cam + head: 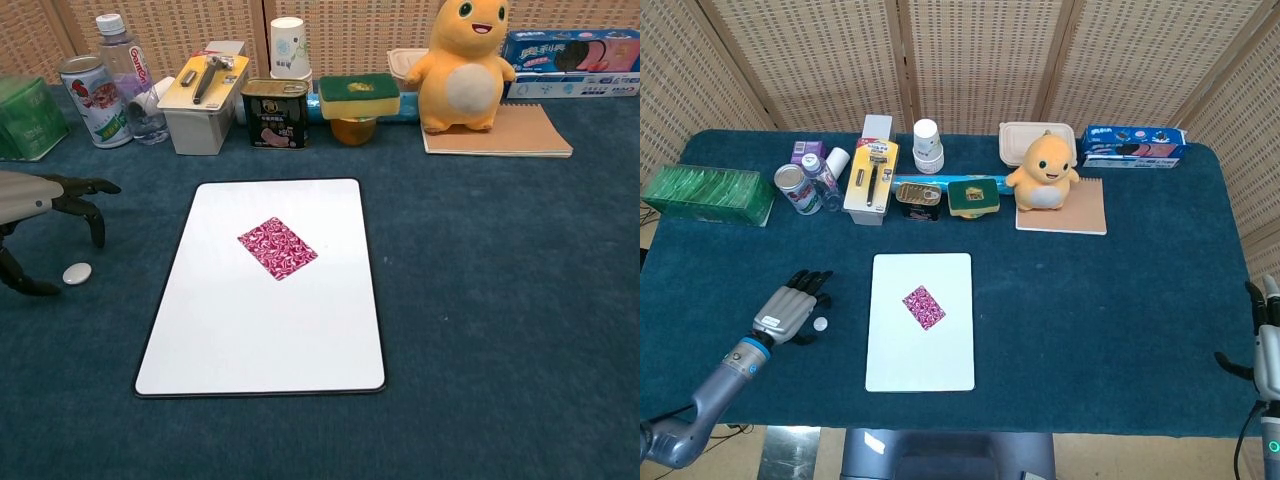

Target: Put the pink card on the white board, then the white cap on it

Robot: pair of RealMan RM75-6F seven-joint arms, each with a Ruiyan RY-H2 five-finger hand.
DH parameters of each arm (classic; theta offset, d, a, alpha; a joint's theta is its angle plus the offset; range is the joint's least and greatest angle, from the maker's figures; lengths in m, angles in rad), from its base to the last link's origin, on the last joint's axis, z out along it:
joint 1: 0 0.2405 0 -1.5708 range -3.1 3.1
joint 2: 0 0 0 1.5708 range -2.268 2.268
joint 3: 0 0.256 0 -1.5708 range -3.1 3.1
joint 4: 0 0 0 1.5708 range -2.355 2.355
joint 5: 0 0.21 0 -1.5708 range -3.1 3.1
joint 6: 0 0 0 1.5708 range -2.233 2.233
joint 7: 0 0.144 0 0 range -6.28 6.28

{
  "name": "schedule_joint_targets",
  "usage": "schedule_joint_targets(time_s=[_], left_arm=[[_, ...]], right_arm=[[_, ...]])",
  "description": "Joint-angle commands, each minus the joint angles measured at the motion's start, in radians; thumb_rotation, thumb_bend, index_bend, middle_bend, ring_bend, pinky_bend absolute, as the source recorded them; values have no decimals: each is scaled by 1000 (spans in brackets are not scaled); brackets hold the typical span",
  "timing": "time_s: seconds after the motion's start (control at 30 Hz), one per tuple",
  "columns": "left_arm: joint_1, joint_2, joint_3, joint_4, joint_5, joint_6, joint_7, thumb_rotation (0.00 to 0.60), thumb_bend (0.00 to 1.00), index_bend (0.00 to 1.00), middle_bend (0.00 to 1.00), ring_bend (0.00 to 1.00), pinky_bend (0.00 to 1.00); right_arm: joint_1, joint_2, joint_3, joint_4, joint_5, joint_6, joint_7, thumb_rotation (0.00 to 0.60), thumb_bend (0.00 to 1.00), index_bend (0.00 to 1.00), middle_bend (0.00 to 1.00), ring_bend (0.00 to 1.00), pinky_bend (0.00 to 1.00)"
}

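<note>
- The small round white cap [77, 273] lies on the dark blue cloth-covered table [1120, 300], to the left of the flat rectangular white board [921, 322] and apart from its edge.
- The grey and black left hand [786, 312] hovers over the cloth just beside the cap; in the head view the cap [820, 323] shows at the hand's right side, close to the fingertips.
- In the chest view the left hand [40, 205] enters from the left edge with its dark fingers [92, 215] arched down and spread apart; the cap sits on the cloth between a finger behind it and the thumb in front, and nothing is held.
- Whether any finger touches the cap cannot be told from either view.
- The pink patterned card [924, 307] lies flat on the upper half of the white board, turned at an angle to the board's edges.
- The right hand [1267, 340] shows only as a sliver at the right edge of the head view, off the table's end; its fingers point up, but most of it is cut off, so its hold cannot be made out.
- The left hand's wrist and arm are cut off by the frame in the chest view.
</note>
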Motion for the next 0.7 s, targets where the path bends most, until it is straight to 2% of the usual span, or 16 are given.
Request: schedule_joint_targets(time_s=[0.03,0.23,0.7], left_arm=[[4,-7,-4,7,3,-6,-4,600,176,377,0,0,9],[13,-18,-16,13,11,-9,4,600,194,439,0,0,9],[26,-49,-43,42,-4,-38,18,600,217,468,0,0,9]], right_arm=[[0,0,-2,-1,-3,1,-2,600,0,56,0,0,0],[-1,1,-1,-1,-2,2,0,599,0,56,0,0,0],[1,-1,-1,3,5,-5,0,599,0,56,0,0,0]])
